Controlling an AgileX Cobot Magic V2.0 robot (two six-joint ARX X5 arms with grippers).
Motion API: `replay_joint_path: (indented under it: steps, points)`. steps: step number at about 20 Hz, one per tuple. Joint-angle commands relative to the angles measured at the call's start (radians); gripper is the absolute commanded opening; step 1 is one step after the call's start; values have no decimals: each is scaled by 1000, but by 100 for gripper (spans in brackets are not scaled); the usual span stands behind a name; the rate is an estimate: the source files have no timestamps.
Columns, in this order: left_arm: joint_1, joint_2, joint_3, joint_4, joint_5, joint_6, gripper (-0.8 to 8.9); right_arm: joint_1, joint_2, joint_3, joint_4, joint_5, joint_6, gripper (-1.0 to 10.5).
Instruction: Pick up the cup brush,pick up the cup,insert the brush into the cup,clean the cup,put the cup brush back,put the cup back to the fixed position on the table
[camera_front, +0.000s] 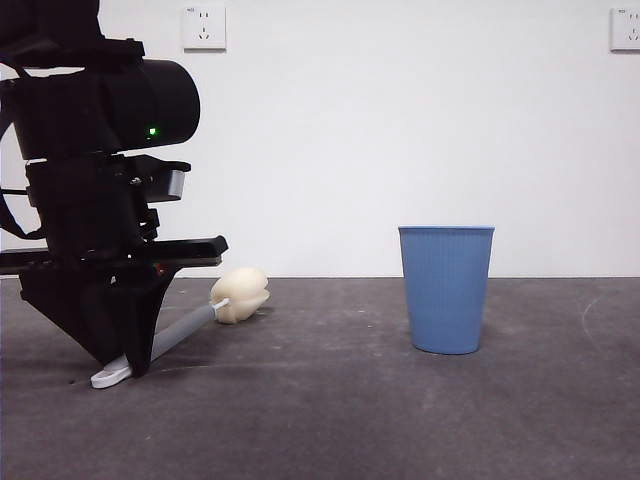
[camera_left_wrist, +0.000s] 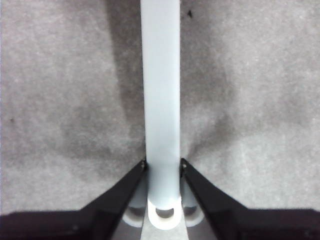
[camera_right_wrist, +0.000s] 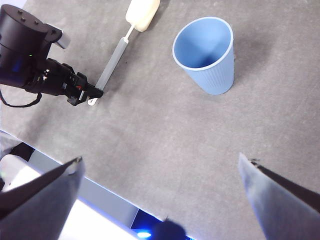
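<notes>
Table (camera_front: 330, 420): dark grey, bearing both task items, well apart. Cup (camera_front: 446, 288): blue, upright, untouched. Cup brush (camera_front: 190, 327): lying flat, sponge head away from the arm. Left gripper (camera_left_wrist: 163, 167): lowered to the surface, jaws pressed against the grey handle near its white loop, lift not yet made; every later step remains. Right gripper (camera_right_wrist: 160, 167): raised high above, jaws spread wide, holding nothing.

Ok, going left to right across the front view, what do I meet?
Left claw closed on the brush handle end, then the brush's sponge head, then the blue cup standing upright on the table.
</notes>
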Motion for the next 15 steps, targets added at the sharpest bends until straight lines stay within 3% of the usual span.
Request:
replay_joint_path:
  steps: [1, 10, 15]
  points:
    - [-3, -9, -13, -21, 13, 19, -9, 2, -1, 1, 3, -1, 24, 534]
    - [-2, -178, -13, -35, 21, 77, -9, 2, 2, -5, 5, -3, 21, 534]
    - [-2, -317, -13, -100, 47, 164, -9, 22, 2, -165, 225, -29, 56, 534]
